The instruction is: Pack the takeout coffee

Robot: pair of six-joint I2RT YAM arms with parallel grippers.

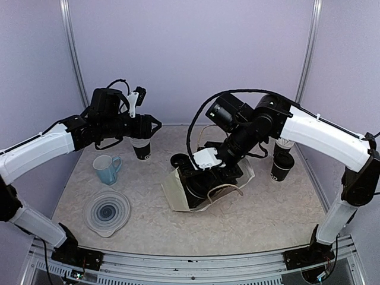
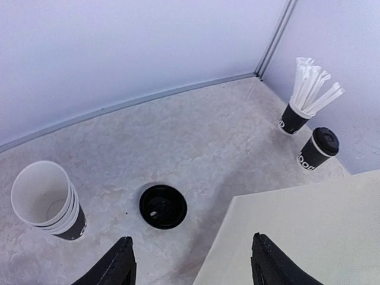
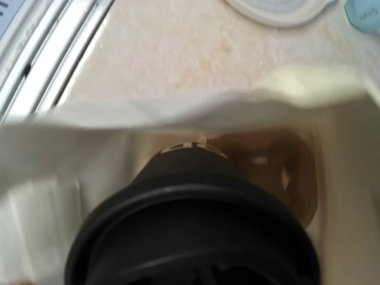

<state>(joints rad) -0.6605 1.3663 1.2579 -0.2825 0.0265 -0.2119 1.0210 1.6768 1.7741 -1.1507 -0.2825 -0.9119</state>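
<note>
**A:** Where does the coffee sit?

**B:** One lidded cup (image 3: 190, 237) is tilted in the mouth of the paper bag (image 1: 178, 193). The brown carrier tray (image 3: 285, 160) shows just beyond it in the same bag. The cup is not yet seated in a tray pocket. The right arm (image 1: 320, 133) reaches down into the bag mouth, so the cup lies between the right jaws, its long axis tilted and in line with them.

**A:** Do they grip it?

**B:** That cannot be told. The wrist view shows only the lid and no fingers, so they may be pinching the cup's wall or hanging free of it.

**A:** And the left arm (image 1: 41, 148)?

**B:** The left jaws are spread with nothing between them. They hover above the tabletop (image 1: 255, 219), near the nested cup stack (image 2: 47, 202), with a black lid (image 2: 163, 206) just ahead.

**A:** Which arm suits the next cup?

**B:** Probably the right. The second lidded cup (image 1: 282, 166) stands upright by the right wall, beside the straw cup (image 2: 303, 101). It is well apart from the left jaws and near the right arm.
</note>
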